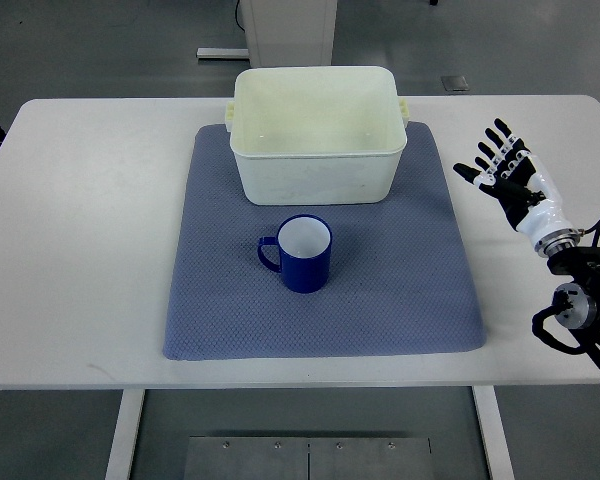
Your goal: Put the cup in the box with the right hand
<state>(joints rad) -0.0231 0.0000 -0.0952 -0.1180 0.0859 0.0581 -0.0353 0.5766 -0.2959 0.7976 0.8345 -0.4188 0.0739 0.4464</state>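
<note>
A dark blue cup with a white inside stands upright on the blue mat, its handle pointing left. Just behind it sits the cream plastic box, with nothing visible inside. My right hand hovers over the white table to the right of the mat, fingers spread and holding nothing. It is well apart from the cup and level with the box's front wall. The left arm does not show.
The white table carries the mat in its middle. A white post stands behind the table on the grey floor. A small grey plate lies on the floor at the back right.
</note>
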